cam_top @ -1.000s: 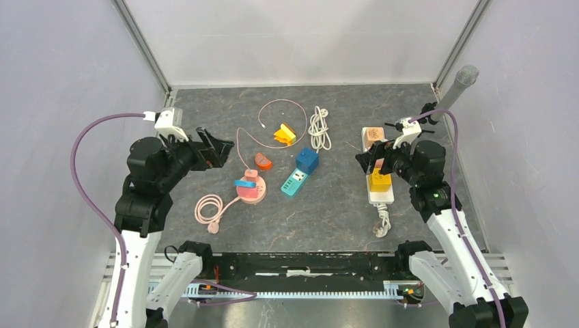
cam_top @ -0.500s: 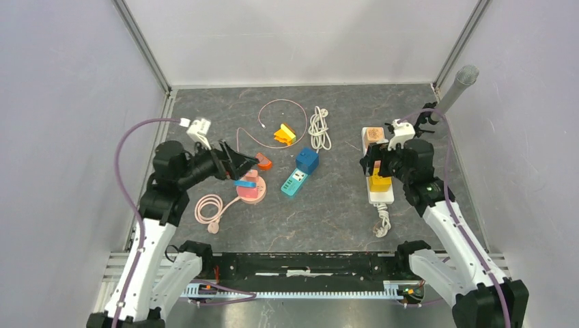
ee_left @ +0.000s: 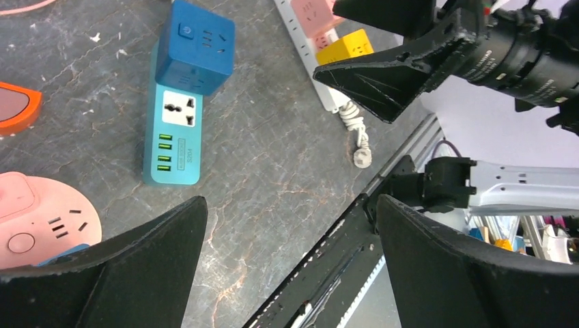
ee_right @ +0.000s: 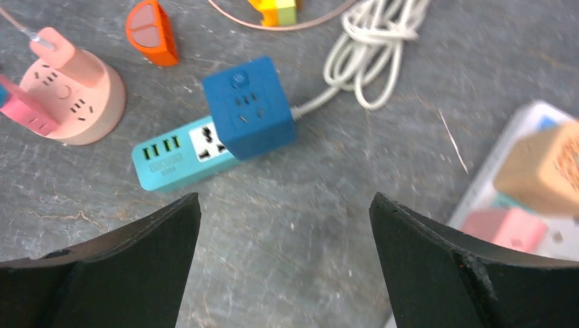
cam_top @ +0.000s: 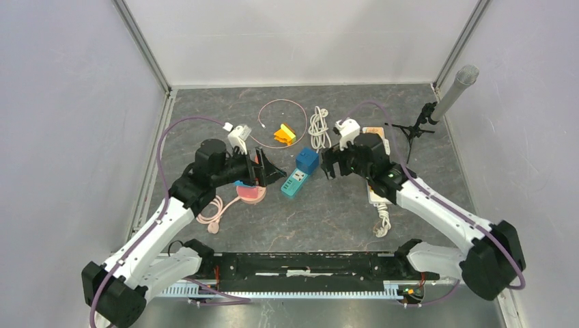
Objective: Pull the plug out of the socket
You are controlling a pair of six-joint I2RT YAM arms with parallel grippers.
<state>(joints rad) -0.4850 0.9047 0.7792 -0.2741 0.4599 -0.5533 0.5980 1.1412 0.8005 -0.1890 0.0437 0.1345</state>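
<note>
Now the left claw [cam_top: 272, 172] and right claw [cam_top: 328, 164], both spread and empty, have swung inward, flanking the blue plug [cam_top: 307, 160]; gripping likely comes next.

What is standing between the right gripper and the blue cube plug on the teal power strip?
Nothing visible. The right gripper is open above bare table, and the blue cube plug on the teal power strip lies directly ahead of it. The white cable coil lies off to one side.

The cube plug [cam_top: 306, 160] sits on the short strip [cam_top: 293, 183], with the round socket [cam_top: 251, 195] to its left and the long strip [ee_right: 522, 133] to its right.
</note>
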